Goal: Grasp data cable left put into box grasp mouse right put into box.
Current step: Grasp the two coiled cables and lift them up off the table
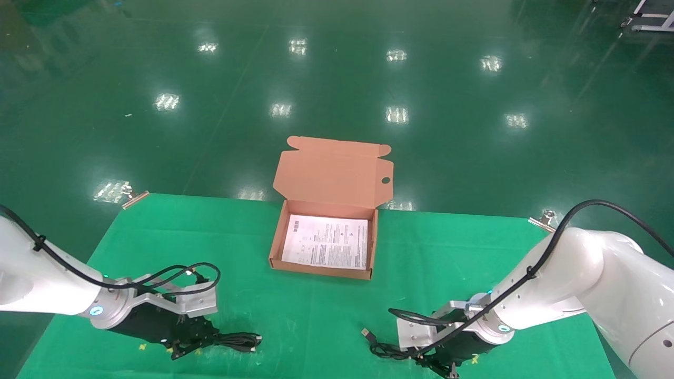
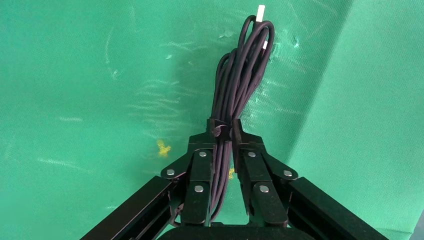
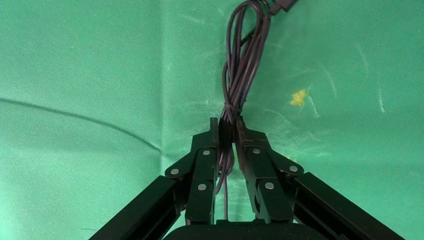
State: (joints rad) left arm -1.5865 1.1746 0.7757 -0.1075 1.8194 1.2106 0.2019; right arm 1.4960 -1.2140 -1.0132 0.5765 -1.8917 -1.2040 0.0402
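Observation:
The data cable (image 1: 243, 341), a flat black coiled bundle, lies on the green cloth at the front left. My left gripper (image 1: 215, 337) is shut on it; in the left wrist view the fingers (image 2: 224, 129) pinch the data cable (image 2: 241, 75) at its tie, silvery plug at the far end. My right gripper (image 1: 418, 357) at the front right is shut on the mouse's thin black cord (image 1: 385, 349), USB plug (image 1: 365, 332) to its left. The right wrist view shows the gripper (image 3: 227, 125) clamping the bunched cord (image 3: 242, 65). The mouse itself is hidden. The open box (image 1: 276, 247) stands mid-table, apart from both.
The box's lid (image 1: 337, 171) stands open toward the far side, and a white printed sheet (image 1: 326, 242) lines its bottom. The green cloth (image 1: 316, 310) covers the table; its far edge has a clamp at each corner (image 1: 134, 197). Beyond is shiny green floor.

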